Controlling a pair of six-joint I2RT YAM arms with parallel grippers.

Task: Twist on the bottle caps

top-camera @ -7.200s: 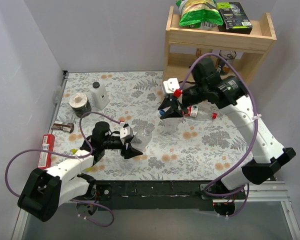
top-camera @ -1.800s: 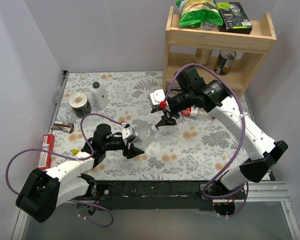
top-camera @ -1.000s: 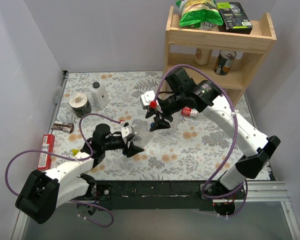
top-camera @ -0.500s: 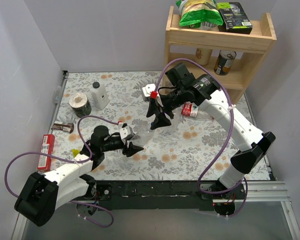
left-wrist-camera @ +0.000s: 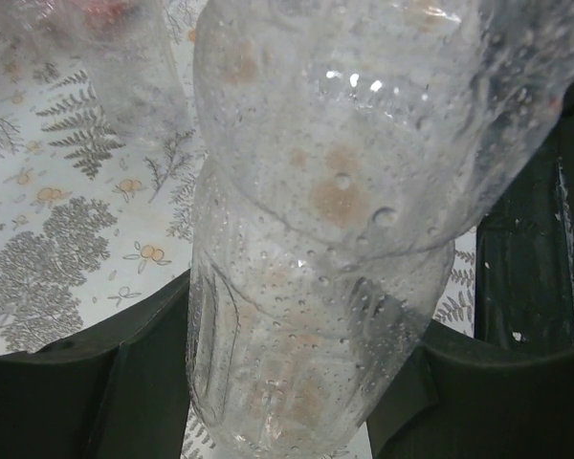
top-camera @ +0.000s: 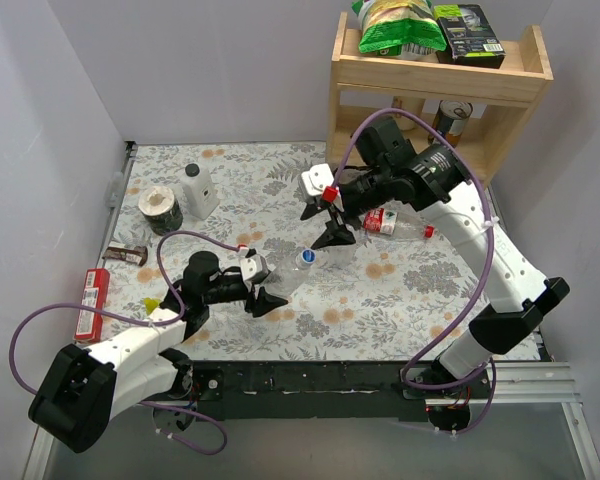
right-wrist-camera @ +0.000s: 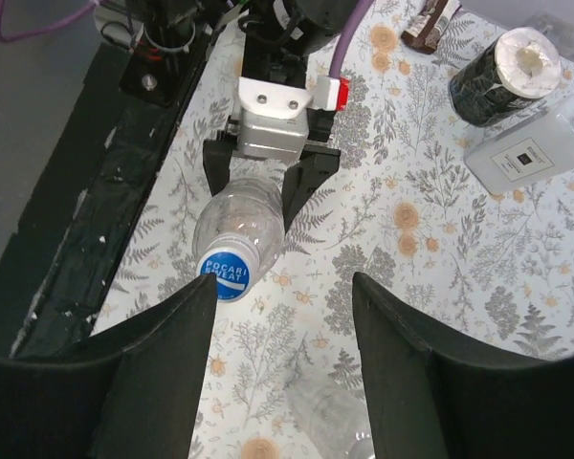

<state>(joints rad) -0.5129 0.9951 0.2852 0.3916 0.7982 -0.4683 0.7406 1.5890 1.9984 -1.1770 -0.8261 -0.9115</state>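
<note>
My left gripper [top-camera: 265, 283] is shut on a clear bottle [top-camera: 283, 272] and holds it tilted, neck toward the right. The bottle fills the left wrist view [left-wrist-camera: 306, 287] between the fingers. A blue cap [top-camera: 306, 257] sits on its neck, reading "Pocari Sweat" in the right wrist view [right-wrist-camera: 225, 271]. My right gripper [top-camera: 325, 227] is open and empty, just above and right of that cap; in its own view [right-wrist-camera: 282, 316] the jaws stand wide apart. A second clear bottle [right-wrist-camera: 335, 421] stands below it. A red-label bottle [top-camera: 385, 222] lies on its side, a red cap [top-camera: 429, 232] at its end.
A wooden shelf [top-camera: 435, 90] with snacks and cans stands at the back right. A white opaque bottle [top-camera: 196, 190] and a tissue roll [top-camera: 160, 207] are at the back left. A chocolate bar [top-camera: 127, 254] and a red packet [top-camera: 92, 300] lie at the left edge.
My right gripper has opened and is now just off the bottle's neck. The blue cap now sits on the bottle. The left gripper has kept hold of the bottle.
</note>
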